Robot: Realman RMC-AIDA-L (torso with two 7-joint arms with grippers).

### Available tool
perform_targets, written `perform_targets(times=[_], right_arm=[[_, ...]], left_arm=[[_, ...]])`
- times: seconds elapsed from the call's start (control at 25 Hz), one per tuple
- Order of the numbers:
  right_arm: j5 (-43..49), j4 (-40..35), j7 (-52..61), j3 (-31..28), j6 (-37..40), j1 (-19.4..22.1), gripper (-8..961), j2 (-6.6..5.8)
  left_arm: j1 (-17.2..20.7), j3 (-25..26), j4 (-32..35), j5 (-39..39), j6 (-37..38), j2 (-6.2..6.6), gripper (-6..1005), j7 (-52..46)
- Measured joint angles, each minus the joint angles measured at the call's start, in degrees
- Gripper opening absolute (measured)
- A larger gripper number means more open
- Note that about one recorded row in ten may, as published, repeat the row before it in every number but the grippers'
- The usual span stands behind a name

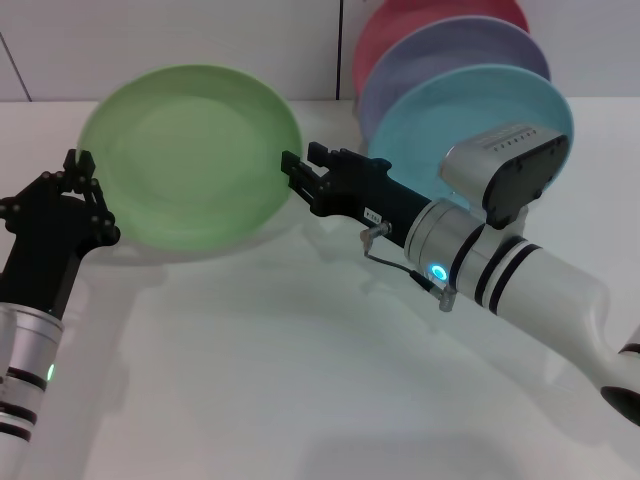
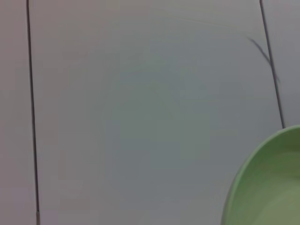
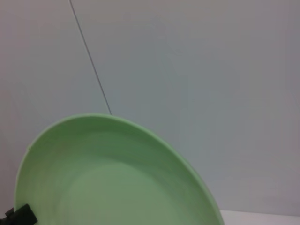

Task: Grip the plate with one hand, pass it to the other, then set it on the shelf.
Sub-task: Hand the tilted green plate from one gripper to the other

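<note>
Holding the plate with the left end effector above the bench, the right still open at its rim

Head view: the light green plate (image 1: 190,155) is raised off the white bench (image 1: 300,380) and tilted, its hollow face toward the camera, near the bench's far left part. The left end effector (image 1: 85,190), black on a slim silver arm with a green light, meets the plate's left rim; its fingers are clamped on it. The right end effector (image 1: 297,180), on the thick white banded arm with a blue light, is still open at the plate's right rim. At the back, right of centre, stand a turquoise plate (image 1: 470,110), a lavender plate (image 1: 450,55) and a red plate (image 1: 400,25), upright, one behind another. Both wrist views show the green rim against a grey wall.
</note>
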State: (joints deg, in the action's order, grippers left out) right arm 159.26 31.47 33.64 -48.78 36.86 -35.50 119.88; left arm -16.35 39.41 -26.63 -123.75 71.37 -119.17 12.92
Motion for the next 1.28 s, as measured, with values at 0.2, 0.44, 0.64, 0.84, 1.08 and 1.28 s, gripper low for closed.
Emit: perform_targets(times=[0.2,0.44,0.64,0.84,1.08,1.28], right_arm=[[0.00,-0.12,0.01,0.08,-0.05,-0.02,377,0.00],[0.00,-0.16,0.05,0.09,-0.11,0.04,378,0.00],[0.00,-0.19,0.08,0.09,-0.12,-0.03,298,0.00],[0.00,-0.37,0.09,0.09,-0.12,-0.06,266,0.00],[0.00,-0.36,0.10,0.09,-0.12,-0.11,261,0.00],[0.00,-0.32,0.08,0.09,-0.12,-0.18,260,0.00]], left_arm=[[-0.08,-0.30,0.00,0.00,0.00,0.00,96,0.00],[-0.20,-0.32,0.00,0.00,-0.10,0.00,98,0.00],[-0.26,-0.32,0.07,0.00,-0.19,0.00,99,0.00],[-0.35,-0.31,0.10,0.00,-0.19,0.00,100,0.00],[-0.11,-0.30,0.04,-0.08,-0.21,0.00,101,0.00],[0.12,-0.36,0.00,-0.37,-0.17,0.00,102,0.00]])
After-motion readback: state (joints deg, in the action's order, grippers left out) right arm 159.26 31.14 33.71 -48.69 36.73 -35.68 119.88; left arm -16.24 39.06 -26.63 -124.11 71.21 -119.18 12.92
